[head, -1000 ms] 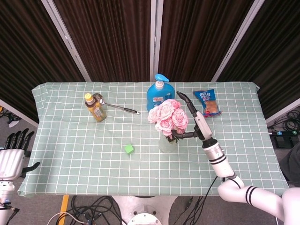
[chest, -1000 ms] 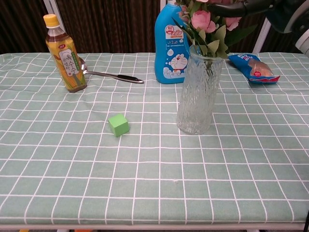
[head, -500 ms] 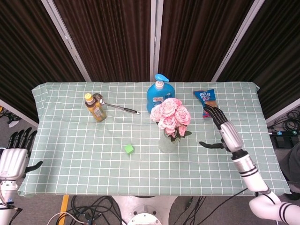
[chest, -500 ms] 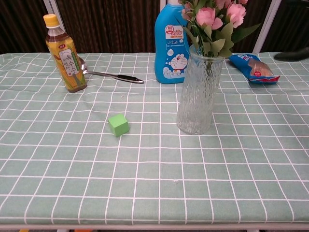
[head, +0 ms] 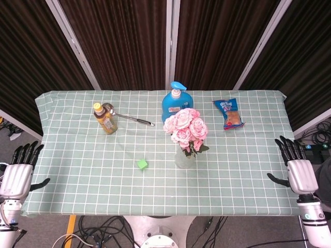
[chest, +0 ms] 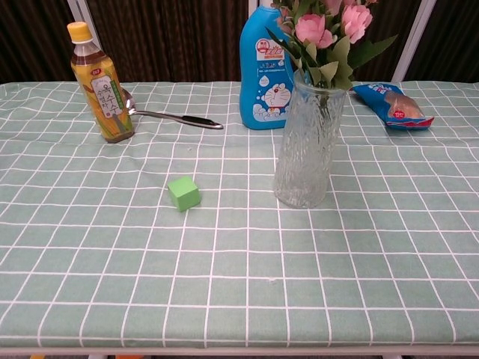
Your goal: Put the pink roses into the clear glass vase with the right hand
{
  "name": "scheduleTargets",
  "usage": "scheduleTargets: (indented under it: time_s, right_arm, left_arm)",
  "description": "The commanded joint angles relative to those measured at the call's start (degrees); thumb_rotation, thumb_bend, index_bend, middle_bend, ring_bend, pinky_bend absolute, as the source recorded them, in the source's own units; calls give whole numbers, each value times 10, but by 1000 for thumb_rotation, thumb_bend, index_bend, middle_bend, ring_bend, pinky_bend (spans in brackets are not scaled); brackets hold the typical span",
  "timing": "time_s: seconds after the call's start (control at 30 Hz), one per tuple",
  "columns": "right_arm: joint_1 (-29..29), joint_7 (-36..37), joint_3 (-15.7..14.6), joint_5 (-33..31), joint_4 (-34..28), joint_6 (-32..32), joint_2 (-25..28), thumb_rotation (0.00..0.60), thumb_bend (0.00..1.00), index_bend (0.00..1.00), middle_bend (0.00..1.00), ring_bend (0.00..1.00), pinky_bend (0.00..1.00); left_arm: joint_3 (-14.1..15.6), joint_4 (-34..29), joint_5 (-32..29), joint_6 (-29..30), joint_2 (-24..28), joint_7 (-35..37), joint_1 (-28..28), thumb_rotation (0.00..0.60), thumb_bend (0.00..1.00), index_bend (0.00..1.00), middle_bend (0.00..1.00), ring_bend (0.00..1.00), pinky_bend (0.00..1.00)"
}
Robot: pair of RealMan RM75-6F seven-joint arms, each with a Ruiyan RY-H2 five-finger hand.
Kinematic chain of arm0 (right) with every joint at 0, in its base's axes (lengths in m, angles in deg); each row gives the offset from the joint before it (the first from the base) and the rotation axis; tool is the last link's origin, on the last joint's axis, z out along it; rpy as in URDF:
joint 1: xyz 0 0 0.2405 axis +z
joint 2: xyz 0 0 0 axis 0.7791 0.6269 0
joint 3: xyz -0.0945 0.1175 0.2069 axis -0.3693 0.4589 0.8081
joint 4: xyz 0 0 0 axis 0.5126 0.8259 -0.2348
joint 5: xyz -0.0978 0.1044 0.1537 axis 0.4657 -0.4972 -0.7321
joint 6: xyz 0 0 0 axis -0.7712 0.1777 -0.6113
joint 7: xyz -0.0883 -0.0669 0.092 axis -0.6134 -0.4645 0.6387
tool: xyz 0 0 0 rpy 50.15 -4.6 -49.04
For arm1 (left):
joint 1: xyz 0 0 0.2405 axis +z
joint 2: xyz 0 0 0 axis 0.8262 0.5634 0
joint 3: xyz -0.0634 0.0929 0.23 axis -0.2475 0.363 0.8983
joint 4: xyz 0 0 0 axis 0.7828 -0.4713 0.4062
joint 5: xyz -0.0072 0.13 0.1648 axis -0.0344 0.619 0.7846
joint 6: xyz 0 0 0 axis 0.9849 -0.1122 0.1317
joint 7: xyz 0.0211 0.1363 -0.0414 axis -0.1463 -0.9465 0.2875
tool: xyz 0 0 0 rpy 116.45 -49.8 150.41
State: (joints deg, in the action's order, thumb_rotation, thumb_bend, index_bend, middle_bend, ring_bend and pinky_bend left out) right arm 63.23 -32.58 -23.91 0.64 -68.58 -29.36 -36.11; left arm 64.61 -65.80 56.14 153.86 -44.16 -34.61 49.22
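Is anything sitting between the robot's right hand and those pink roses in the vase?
Nothing visible does. The right hand hangs open off the table's right edge, and only bare checked tablecloth lies between it and the pink roses, which already stand in the clear glass vase. The snack packet lies farther back, off that line.

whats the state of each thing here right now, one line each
pink roses: standing in the vase, nothing holding them
clear glass vase: upright on the table, stems inside
tea bottle: upright, yellow cap on
blue pump bottle: upright
spoon: lying flat beside the tea bottle
snack packet: lying flat
green cube: resting on the cloth
right hand: open, off the table's right edge
left hand: open, off the table's left edge
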Motion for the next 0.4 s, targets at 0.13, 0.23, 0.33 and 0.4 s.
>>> scheduleTargets:
  time_s: [0.13, 0.23, 0.33, 0.4]
  right_arm:
    - [-20, -16, 2, -10, 14, 3, -9, 600, 0, 0, 0, 0, 0]
    - [-21, -12, 9, -6, 17, 3, -11, 600, 0, 0, 0, 0, 0]
    - [-22, -9, 13, -2, 18, 2, -13, 600, 0, 0, 0, 0, 0]
    - [-23, -9, 15, 1, 19, 4, -14, 600, 0, 0, 0, 0, 0]
  left_arm:
    - [-1, -11, 4, 8, 4, -5, 2, 600, 0, 82, 0, 0, 59]
    - [0, -16, 2, 5, 8, -9, 2, 600, 0, 81, 0, 0, 59]
    - [0, -18, 1, 2, 10, -11, 0, 600, 0, 81, 0, 0, 59]
    - [0, -18, 1, 2, 9, -10, 0, 600, 0, 82, 0, 0, 59]
